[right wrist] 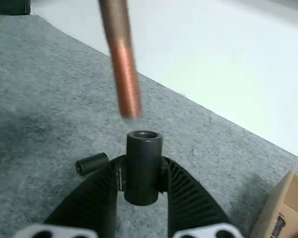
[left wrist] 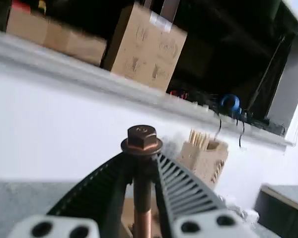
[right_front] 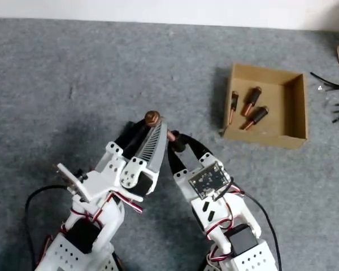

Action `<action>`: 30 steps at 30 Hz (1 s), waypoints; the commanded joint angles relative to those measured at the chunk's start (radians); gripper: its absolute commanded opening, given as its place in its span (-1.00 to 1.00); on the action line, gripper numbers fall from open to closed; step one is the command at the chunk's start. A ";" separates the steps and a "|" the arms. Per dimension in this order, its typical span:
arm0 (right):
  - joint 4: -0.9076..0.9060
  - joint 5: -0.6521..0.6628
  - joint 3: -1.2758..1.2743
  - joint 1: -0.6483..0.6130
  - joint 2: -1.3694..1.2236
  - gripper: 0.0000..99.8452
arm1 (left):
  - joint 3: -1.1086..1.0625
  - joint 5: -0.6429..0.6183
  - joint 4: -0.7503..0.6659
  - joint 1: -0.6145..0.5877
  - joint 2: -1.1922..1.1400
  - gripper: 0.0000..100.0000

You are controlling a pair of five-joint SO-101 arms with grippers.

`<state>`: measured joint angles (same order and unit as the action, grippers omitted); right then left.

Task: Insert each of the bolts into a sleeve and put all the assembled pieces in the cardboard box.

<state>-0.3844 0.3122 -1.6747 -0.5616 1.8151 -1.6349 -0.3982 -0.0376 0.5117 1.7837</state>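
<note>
Gripping the bolt (left wrist: pixel 141 141) by its shank, head up, the left gripper (left wrist: pixel 140 168) leaves the tip free above the sleeve (right wrist: pixel 143 166), which the right gripper (right wrist: pixel 141 181) clamps bore-up to receive it; alignment prob. slightly off. Three assembled pcs (right_front: pixel 251 101) sit in the cardboard box (right_front: pixel 296 121).

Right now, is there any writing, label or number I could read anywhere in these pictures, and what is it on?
Nothing here can be read.
Printed marks on the brown box on the shelf: too blurred.
Stamped marks on the bolt head: too blurred.
Markings on the circuit board on the right arm: too small.
</note>
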 commanded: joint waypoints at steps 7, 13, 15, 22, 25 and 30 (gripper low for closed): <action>0.025 0.012 -0.084 -0.021 0.021 -0.99 | -0.002 0.009 -0.023 0.007 -0.008 -0.99; 0.025 0.012 -0.084 -0.022 0.021 -0.99 | -0.042 0.009 -0.028 -0.001 -0.005 -0.99; 0.025 0.012 -0.084 -0.022 0.021 -0.99 | -0.042 0.005 -0.028 -0.027 -0.005 -0.99; 0.025 0.012 -0.082 -0.024 0.021 -0.99 | -0.048 0.000 -0.023 -0.073 -0.005 -0.99; 0.024 0.012 -0.082 -0.024 0.021 -0.99 | -0.048 -0.005 -0.023 -0.071 -0.005 -0.99; 0.024 0.012 -0.082 -0.042 0.021 -0.99 | -0.048 -0.080 -0.021 -0.067 -0.005 -0.99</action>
<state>-0.3844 0.3122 -1.6747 -0.5769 1.8136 -1.6732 -0.4503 -0.0407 0.4473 1.7806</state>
